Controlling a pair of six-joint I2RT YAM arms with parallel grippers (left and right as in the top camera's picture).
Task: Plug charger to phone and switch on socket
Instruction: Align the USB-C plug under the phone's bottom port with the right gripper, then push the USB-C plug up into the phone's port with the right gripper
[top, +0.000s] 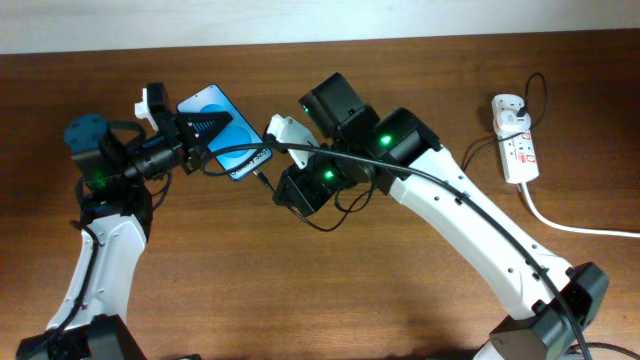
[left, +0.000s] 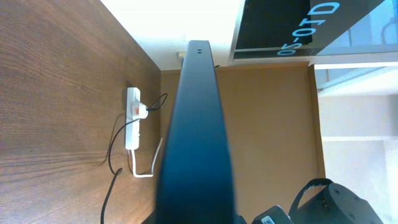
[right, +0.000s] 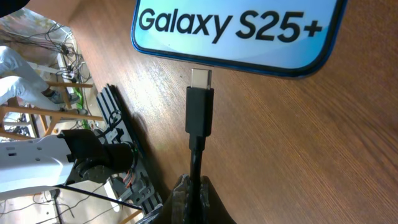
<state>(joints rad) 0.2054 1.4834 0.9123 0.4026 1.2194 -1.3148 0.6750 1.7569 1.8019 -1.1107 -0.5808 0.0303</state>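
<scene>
Right now the right gripper (right: 196, 200) is pinching the charger (right: 200, 112), its plug sitting just short of the phone (right: 236, 31), which the left gripper (top: 205, 130) is clamping over the table (top: 300, 300)'s back-left area.

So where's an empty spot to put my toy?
Biggest bare patch: the table's front middle, between the left arm and right arm. The back right corner past the socket is bare too. It's crowded around the phone, where the charger and both arms meet.
</scene>
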